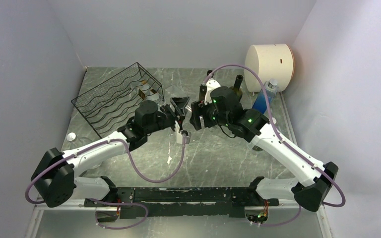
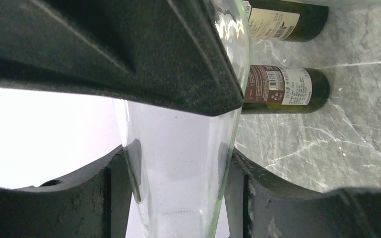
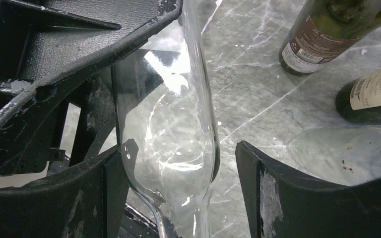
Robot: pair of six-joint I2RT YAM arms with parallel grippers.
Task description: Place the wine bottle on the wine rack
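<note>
In the middle of the table the left gripper pinches the clear wine bottle tight. The right gripper is spread around it, with a gap on one side. The black wine rack stands farther back at ten o'clock.

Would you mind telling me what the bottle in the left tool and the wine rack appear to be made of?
The bottle looks like clear, glossy glass: the background shows through it and bright highlights sit on it. The wine rack seems to be thin metal wire with a black finish, likely painted or coated.
</note>
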